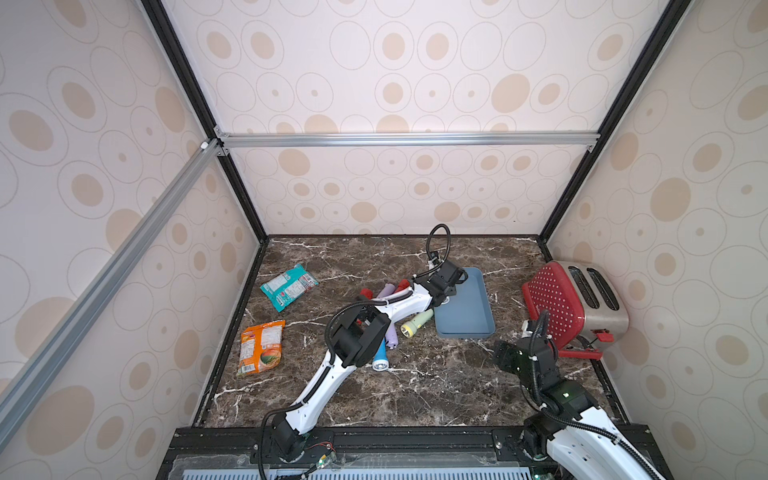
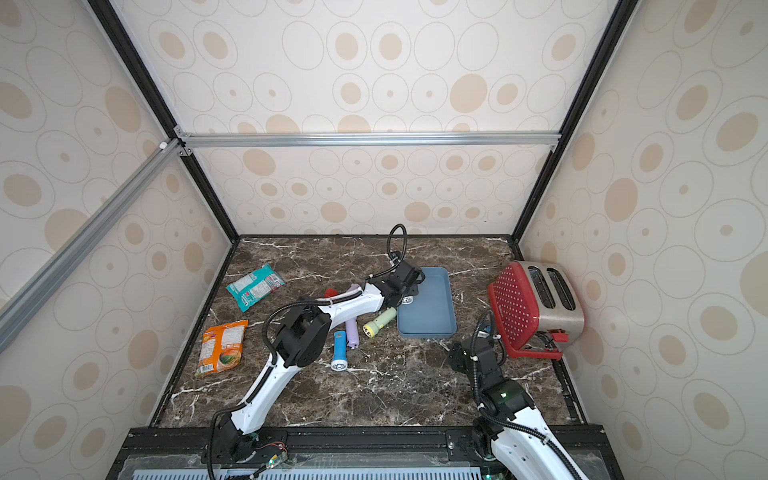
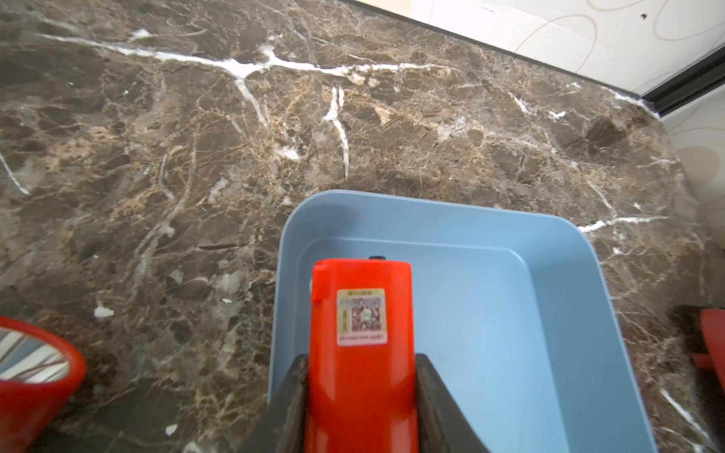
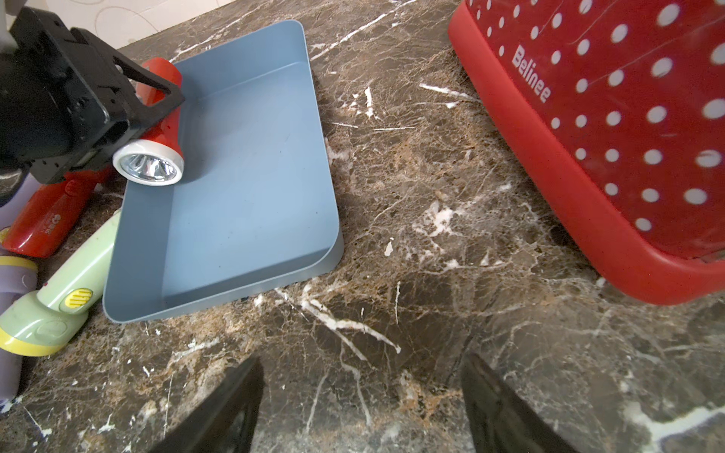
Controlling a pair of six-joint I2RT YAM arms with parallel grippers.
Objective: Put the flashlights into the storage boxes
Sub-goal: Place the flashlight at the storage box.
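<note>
Over the tray (image 3: pixel 549 219), left gripper (image 3: pixel 361 361) clamps a red flashlight (image 3: pixel 361 274), lens (image 4: pixel 148 164) hidden in left wrist view; right gripper (image 4: pixel 361 359) gapes empty.

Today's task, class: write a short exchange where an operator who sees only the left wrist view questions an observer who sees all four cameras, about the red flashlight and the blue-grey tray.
Operator: My view shows the left gripper holding a red flashlight over the tray. Is anything else inside?
Observer: No. The right wrist view shows the whole tray, bare apart from that flashlight.
Operator: Which flashlights lie outside?
Observer: In both top views, a pale green flashlight, a blue flashlight and a lilac flashlight lie on the table beside the tray.
</note>
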